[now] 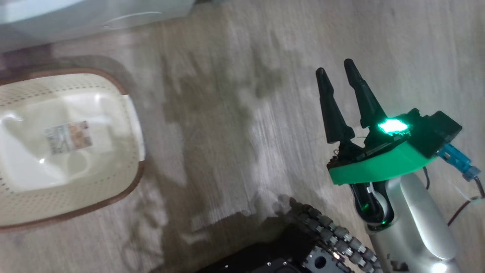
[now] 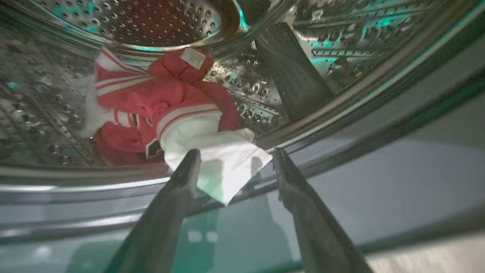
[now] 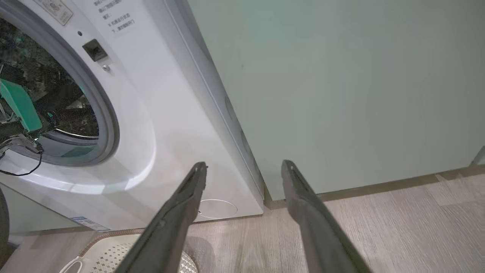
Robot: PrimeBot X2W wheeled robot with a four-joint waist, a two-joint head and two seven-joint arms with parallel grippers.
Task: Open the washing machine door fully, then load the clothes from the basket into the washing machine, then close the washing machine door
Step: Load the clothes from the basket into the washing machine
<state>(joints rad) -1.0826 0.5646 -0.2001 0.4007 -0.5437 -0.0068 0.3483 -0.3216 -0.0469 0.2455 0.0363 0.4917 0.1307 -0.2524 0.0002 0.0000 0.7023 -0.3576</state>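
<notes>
Left gripper [image 2: 237,153] is right at the mouth of the white front-loading washing machine [image 3: 166,125], its two long dark fingers spread wide and pinching nothing. The bright red sports clothes with white stripes [image 2: 151,102] lie heaped in the perforated steel drum [image 2: 45,125]. Here's the worry: a white corner of fabric [image 2: 231,178] spills forward over the drum's lip, right between those open fingers. If the washing machine door swings shut on that, I'd expect cloth trapped against the grey rubber gasket [image 3: 108,125] and a latch that won't catch. Second risk: pull the arm back carelessly and a finger could hook that flap and drag the garment out. A nudge inward looks like the safer call first. Over on the wood-grain floor [image 1: 235,113], the cream perforated plastic basket with its brown rim [image 1: 125,191] shows the sticker on its base, so loading looks done. Right gripper [image 1: 335,66] hovers well apart from it, fingers parted, holding nothing.
</notes>
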